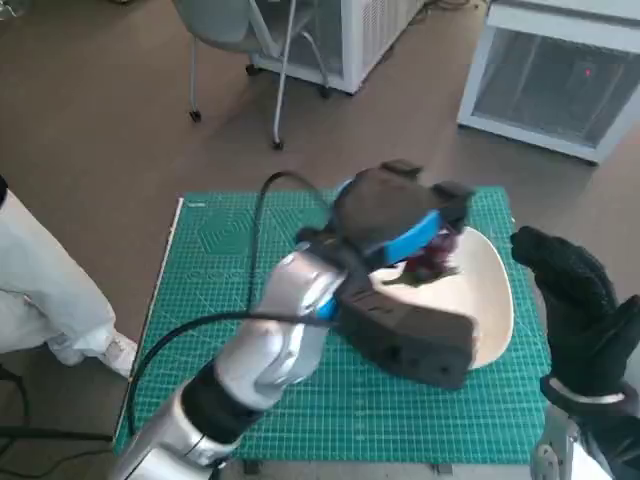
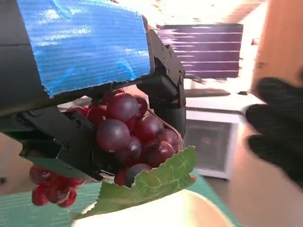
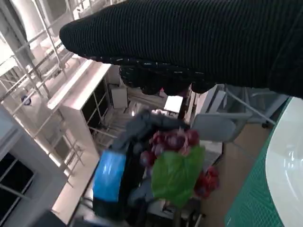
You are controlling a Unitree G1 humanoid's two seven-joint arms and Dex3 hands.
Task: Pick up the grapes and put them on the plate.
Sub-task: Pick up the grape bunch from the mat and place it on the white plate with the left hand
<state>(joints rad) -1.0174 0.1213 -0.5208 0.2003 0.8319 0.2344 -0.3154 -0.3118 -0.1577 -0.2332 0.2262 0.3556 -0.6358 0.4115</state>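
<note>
Our blue-taped black left hand (image 1: 395, 225) grips the bunch of dark red grapes with its green leaf (image 2: 128, 137) just above the round cream plate (image 1: 490, 300) on the green cutting mat (image 1: 215, 290). Our black knitted-glove right hand (image 1: 570, 290) hovers beside the plate's rim, holding nothing, its fingers loosely apart. We judge two risks: a loose cluster (image 2: 49, 187) dangling below could snag on our fingers at release, or the bunch could roll off the shallow plate.
</note>
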